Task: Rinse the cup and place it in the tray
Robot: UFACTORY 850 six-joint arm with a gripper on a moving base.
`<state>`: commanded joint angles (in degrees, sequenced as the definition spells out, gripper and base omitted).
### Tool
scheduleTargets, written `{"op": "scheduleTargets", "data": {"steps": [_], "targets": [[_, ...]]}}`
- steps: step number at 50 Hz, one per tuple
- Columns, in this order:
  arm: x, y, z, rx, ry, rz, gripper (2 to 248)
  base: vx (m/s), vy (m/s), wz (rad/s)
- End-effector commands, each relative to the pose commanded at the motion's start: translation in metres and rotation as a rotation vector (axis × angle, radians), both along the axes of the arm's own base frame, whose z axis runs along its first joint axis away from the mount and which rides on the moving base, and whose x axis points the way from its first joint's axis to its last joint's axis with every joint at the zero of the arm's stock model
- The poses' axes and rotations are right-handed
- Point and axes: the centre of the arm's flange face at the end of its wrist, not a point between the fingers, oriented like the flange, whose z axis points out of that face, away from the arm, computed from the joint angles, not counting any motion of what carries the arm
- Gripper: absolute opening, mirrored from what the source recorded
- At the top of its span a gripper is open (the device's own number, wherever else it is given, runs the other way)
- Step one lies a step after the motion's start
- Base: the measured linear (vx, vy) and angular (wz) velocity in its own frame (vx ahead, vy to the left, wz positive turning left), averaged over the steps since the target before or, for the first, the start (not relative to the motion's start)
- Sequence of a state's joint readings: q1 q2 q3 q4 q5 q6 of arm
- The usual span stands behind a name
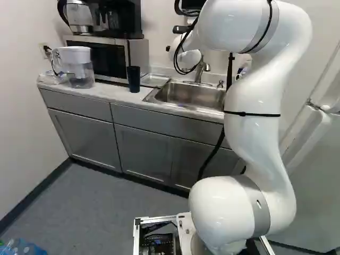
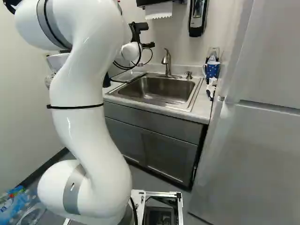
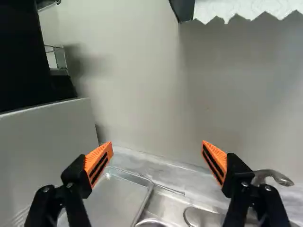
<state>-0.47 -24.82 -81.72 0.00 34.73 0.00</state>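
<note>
As seen from left to right in the left base view, first come plastic bottles (image 1: 21, 247) down near the floor, then, on the counter (image 1: 101, 91), a water filter pitcher (image 1: 81, 74) with a white lid. Next to it, a microwave (image 1: 106, 56), bearing a kettle (image 1: 79, 18) with a black handle and a black coffee maker (image 1: 125, 18). Past the cup, a shallow metal tray (image 1: 154, 79), then a stainless steel sink (image 1: 194, 94) with a faucet (image 1: 200, 69) behind its basin. In front of part of the sink, the white arm (image 1: 252, 127), hiding some of the counter.

Farther right, in the right base view, a paper towel dispenser (image 2: 158, 9) on the wall, a soap pump (image 2: 189, 75) behind the sink, a blue mug (image 2: 212, 69) and a tall refrigerator (image 2: 253, 150). Between microwave and tray, the black cup (image 1: 134, 78): upright, tall, plain, slightly wider at the mouth. Over the tray area, the black gripper (image 2: 147, 36), jaws spread wide, with bare wall showing between.
</note>
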Motion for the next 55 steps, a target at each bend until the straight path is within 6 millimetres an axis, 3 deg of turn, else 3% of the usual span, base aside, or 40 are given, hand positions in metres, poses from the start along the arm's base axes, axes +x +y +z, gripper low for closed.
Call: {"op": "scheduleTargets", "data": {"steps": [32, 55], "targets": [[-0.001, -0.001, -0.014, 0.001, 0.158, -0.002, 247, 0.000, 0.000, 0.000], [-0.002, -0.018, -0.022, 0.005, 0.240, -0.026, 247, 0.000, 0.000, 0.000]]}}
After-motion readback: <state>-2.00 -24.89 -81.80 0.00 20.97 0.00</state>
